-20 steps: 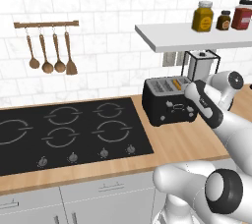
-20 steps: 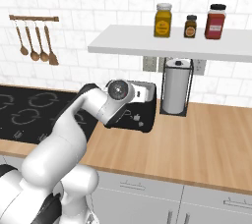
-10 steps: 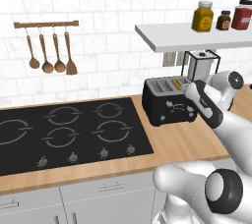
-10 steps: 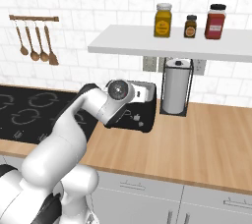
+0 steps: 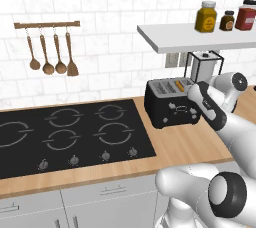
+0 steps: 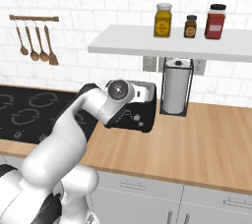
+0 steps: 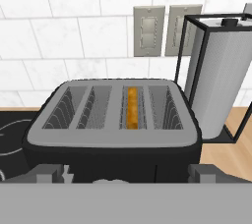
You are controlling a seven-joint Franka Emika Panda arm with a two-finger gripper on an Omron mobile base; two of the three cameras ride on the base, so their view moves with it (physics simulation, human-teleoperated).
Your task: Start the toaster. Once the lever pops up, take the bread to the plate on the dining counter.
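The black toaster (image 7: 110, 137) with its silver slotted top stands on the wooden worktop against the tiled wall, also seen as the toaster (image 5: 167, 107) and the toaster (image 6: 140, 115). The bread (image 7: 132, 107) sits sunk in the third slot from the left, only its orange-brown edge showing; the bread (image 5: 179, 86) shows as a thin orange strip. My gripper (image 7: 127, 174) is open, its fingertips (image 7: 50, 174) wide apart, level with the upper front of the toaster and close to it. The plate and the dining counter are out of view.
A paper towel roll in a black frame (image 7: 221, 83) stands right beside the toaster. A white shelf (image 5: 195, 37) with jars hangs low above both. The black hob (image 5: 65, 132) lies to the left. Wall sockets (image 7: 165, 29) sit behind the toaster.
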